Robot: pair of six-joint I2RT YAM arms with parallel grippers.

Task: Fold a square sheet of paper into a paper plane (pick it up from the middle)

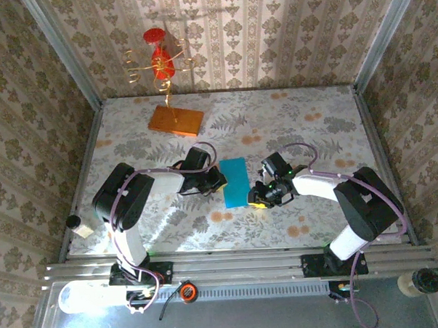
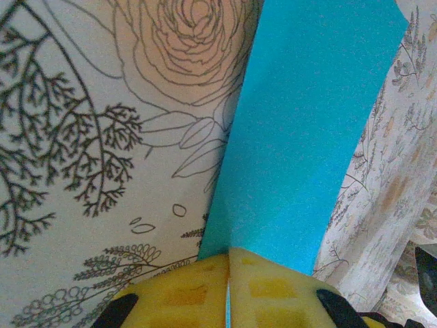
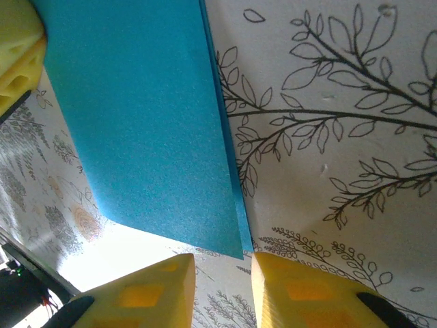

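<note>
Your thin cyan-blue sheet of paper (image 1: 234, 182) lies doubled over into a narrow rectangle on the leaf-patterned table (image 1: 297, 124), between the two arms. The right wrist view shows two layers stacked along its long edge. Your left claw (image 1: 217, 180) is clenched on the paper's left edge, its yellow foam pads (image 2: 184, 290) pressed together on top of the blue sheet lying flat beneath them. Your right claw (image 1: 260, 197) is released, with a clear gap between its pads. The paper's near corner sits just ahead of that gap, not inside it.

The main risk is the layers slipping. With only the left claw pressing down, any sideways pull from your left arm would probably drag the sheet and skew the fold. If you close the right claw too shallow, it may catch just the corner or only the top layer, crumpling it or peeling the fold open. Opposed pulls could tear paper this thin. The orange rectangular slab (image 1: 175, 121) is well apart and poses no hazard.
</note>
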